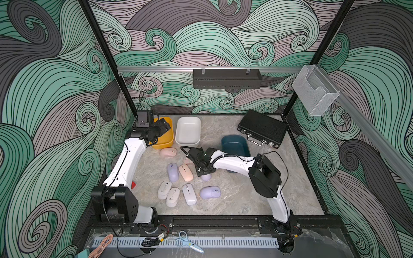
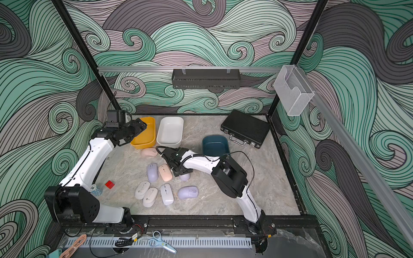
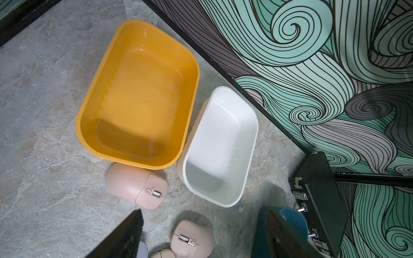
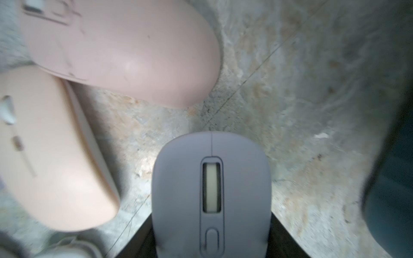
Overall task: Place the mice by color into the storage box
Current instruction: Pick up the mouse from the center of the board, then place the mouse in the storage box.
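Observation:
My right gripper [image 1: 204, 174] [image 4: 211, 241] is lowered over a lavender mouse [image 4: 210, 189] [image 1: 206, 177] on the table, its black fingers [image 4: 138, 243] pressed against both of the mouse's sides. Two pink mice [image 4: 125, 51] lie just beyond it. Another pink mouse [image 1: 168, 152] lies by the yellow storage box [image 1: 164, 146]. Two more lavender mice [image 1: 173, 172] [image 1: 210, 192] and three off-white mice [image 1: 173, 197] lie nearer the front. My left gripper [image 1: 164, 127] [image 3: 203, 211] hangs open and empty above the yellow box. The white box [image 1: 187, 143] and the dark blue box [image 1: 234, 137] show nothing inside.
A black case [image 1: 262, 129] lies at the back right beside the blue box. A small red block [image 2: 109, 185] sits by the left arm. Scissors [image 1: 187, 242] and cables lie on the front rail. A black basket [image 1: 226, 78] hangs on the back wall.

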Tool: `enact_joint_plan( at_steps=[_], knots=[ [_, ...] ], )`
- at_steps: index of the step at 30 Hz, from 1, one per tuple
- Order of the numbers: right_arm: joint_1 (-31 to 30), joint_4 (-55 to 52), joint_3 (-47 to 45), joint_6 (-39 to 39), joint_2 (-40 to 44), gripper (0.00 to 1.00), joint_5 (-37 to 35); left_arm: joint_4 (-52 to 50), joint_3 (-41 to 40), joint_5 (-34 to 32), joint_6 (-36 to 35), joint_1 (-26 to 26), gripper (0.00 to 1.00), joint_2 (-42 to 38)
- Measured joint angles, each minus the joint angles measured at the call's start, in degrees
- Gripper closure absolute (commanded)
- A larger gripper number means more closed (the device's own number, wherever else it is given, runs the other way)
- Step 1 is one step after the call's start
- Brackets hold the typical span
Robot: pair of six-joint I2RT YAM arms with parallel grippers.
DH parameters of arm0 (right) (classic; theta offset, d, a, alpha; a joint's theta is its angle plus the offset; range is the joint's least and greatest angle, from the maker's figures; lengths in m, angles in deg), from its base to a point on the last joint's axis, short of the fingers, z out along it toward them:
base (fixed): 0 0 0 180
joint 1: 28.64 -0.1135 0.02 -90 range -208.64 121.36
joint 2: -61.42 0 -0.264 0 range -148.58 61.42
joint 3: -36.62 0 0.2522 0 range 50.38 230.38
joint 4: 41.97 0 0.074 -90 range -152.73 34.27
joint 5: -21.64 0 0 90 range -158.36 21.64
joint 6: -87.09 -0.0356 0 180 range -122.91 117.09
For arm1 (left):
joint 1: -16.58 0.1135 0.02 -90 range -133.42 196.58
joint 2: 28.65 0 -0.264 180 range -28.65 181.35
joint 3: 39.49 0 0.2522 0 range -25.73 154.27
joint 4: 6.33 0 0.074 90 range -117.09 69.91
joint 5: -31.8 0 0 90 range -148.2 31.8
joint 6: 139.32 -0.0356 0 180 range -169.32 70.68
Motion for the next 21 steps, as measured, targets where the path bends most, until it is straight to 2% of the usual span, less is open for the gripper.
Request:
enact_joint_plan(
  at_steps=[4, 10, 15, 21],
  knots=[
    [2.01, -0.46, -0.66, 2.23, 8.02, 0.51, -0.61, 1.81, -0.04, 5.86, -0.55, 0.00, 0.19, 2.16],
    [11.91, -0.90, -1.66, 7.54, 15.52, 0.51, -0.68, 4.74, -0.31, 14.16, -0.83, -0.96, 0.20, 6.14],
    [21.88, -1.16, -1.86, 12.63, 12.94, 0.51, -0.39, 4.79, -0.31, 16.55, -1.22, -2.75, 0.20, 7.45],
    [28.00, -0.46, -2.99, 16.72, 5.77, 0.51, 2.19, 4.74, -0.31, 16.90, -1.44, -2.97, 0.20, 7.56]
  ],
)
